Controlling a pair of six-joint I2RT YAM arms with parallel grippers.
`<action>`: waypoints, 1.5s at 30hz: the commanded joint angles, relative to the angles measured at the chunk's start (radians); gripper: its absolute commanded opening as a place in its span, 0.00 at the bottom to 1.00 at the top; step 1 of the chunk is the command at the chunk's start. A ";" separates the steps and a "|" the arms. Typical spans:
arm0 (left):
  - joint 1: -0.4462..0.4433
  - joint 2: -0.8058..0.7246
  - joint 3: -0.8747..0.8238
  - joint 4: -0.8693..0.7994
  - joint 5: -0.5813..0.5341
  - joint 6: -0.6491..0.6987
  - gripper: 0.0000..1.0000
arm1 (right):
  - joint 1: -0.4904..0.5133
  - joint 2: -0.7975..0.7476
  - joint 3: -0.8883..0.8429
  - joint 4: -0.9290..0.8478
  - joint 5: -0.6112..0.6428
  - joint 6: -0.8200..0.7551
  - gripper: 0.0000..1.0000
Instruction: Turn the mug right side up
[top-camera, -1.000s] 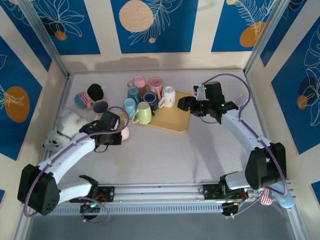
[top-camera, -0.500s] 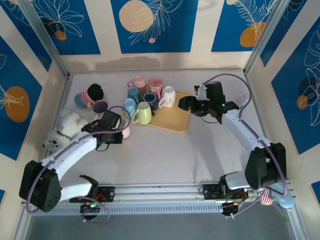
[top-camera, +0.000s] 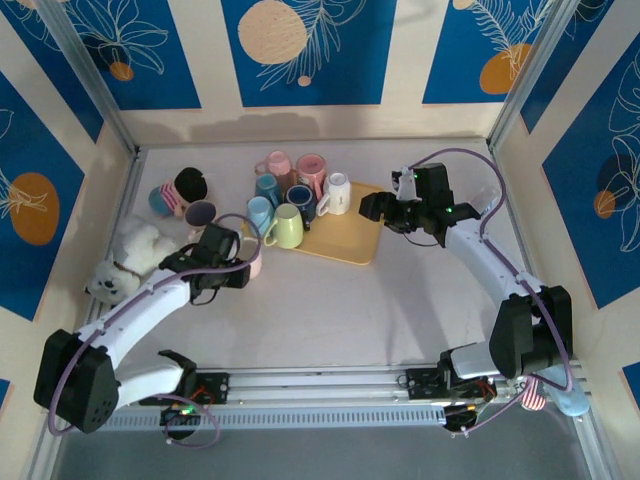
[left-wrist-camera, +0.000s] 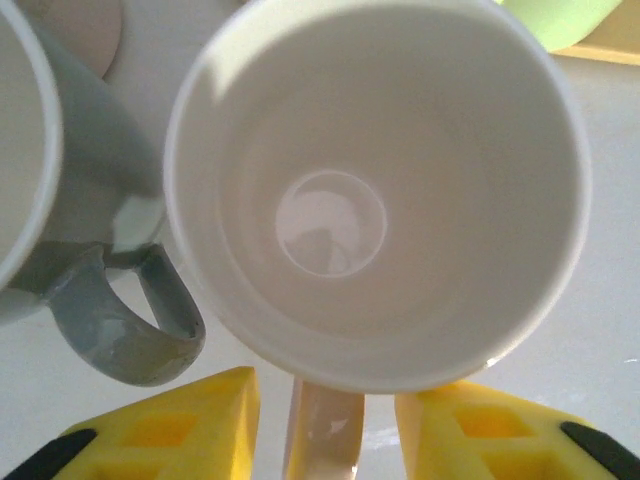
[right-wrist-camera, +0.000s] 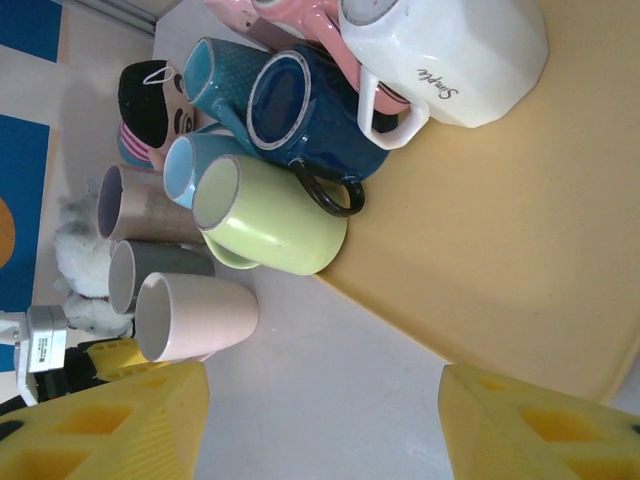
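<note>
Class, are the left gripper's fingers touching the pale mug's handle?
Apart. The left wrist view shows the handle of the pale mug between the yellow fingers of the left gripper, with a strip of table visible on each side.

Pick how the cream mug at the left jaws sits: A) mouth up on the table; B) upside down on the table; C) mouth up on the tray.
A: the left wrist view looks down into the open mug, which stands on the table, off the tray.

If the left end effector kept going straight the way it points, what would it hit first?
The pale mug directly ahead; its handle lies between the open fingers of the left end effector, so handle or rim comes first, though depth is unclear.
</note>
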 joint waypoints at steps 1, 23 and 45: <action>-0.002 -0.032 -0.020 0.014 0.000 0.010 0.47 | -0.005 -0.014 -0.017 -0.013 -0.026 0.000 0.63; 0.181 -0.107 0.125 0.096 0.537 0.075 0.63 | 0.146 0.197 0.075 0.097 0.135 0.194 0.51; 0.206 -0.020 0.179 0.082 0.586 0.232 0.63 | 0.313 0.614 0.451 0.034 0.553 0.461 0.41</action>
